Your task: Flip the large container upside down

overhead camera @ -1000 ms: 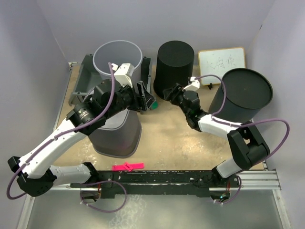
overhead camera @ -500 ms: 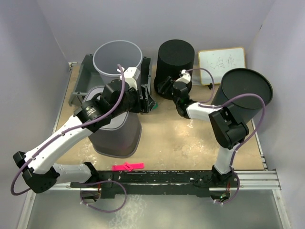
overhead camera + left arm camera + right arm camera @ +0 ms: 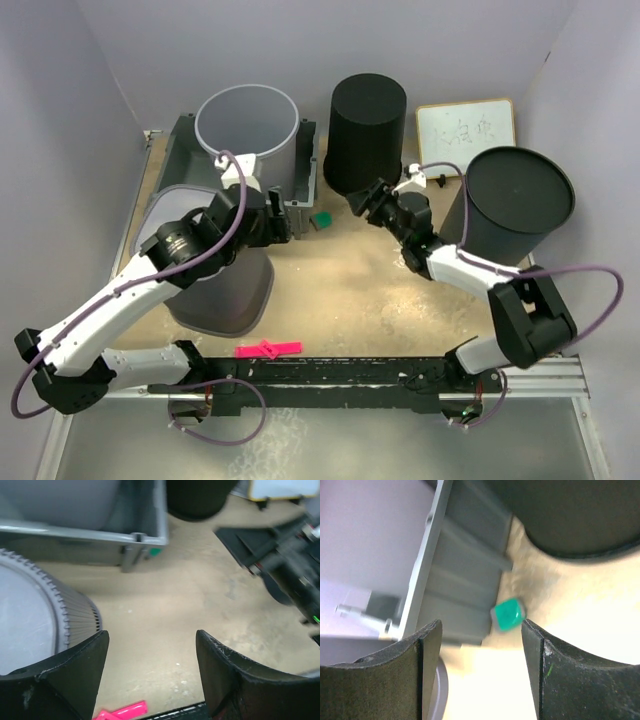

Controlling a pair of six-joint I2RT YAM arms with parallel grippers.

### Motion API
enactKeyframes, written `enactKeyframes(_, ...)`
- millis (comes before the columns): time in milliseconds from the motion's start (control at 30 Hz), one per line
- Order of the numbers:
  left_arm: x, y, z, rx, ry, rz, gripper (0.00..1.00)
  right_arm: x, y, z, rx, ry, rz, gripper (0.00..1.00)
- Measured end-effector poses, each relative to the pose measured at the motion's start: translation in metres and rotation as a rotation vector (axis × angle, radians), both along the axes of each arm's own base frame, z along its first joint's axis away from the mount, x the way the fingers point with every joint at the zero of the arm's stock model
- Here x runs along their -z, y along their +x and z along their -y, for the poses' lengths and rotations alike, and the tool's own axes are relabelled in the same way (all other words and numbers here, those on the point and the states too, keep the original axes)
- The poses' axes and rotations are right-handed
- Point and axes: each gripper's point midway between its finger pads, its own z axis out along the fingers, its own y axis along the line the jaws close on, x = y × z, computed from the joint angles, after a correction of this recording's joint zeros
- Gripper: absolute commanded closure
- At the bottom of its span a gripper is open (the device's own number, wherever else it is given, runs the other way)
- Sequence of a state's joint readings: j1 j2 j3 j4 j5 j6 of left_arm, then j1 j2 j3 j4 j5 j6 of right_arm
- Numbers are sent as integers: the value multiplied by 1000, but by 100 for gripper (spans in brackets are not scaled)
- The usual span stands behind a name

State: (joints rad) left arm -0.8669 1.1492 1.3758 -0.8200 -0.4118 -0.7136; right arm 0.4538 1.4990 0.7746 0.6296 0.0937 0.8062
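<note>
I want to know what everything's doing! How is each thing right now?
Left gripper: jaws open, empty.
Right gripper: jaws open, empty.
Dark grey bin: bottom facing up, not held.
Pale grey bin: upright, open, in the tray.
Back black bin: upside down.
Right black bin: upright.
Green cube: lying on the table.
Pink clip: lying on the table.
Whiteboard: has writing on it.

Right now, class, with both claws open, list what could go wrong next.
The left claw holds nothing, so the grey bucket beside it could shift unchecked. The right claw sits close to a black bucket and might knock it.
</note>
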Motion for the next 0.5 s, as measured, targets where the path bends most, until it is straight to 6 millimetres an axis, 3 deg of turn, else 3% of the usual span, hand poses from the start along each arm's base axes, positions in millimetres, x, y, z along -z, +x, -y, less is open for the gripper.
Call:
enactKeyframes(167,9,-4,-54,-221,97,-9,31,14,-53,-26,-154,24,-45,33)
enactKeyframes(300,11,-5,-83,-337,182,0,31,22,-93,-75,-314,45,-81,33)
enactKeyframes(367,2,-3,-90,-369,181,25,32,26,-112,-99,-385,59,-95,34)
enactKeyframes(500,-27,1,-83,-338,84,102,32,45,-145,-152,-516,77,-154,36)
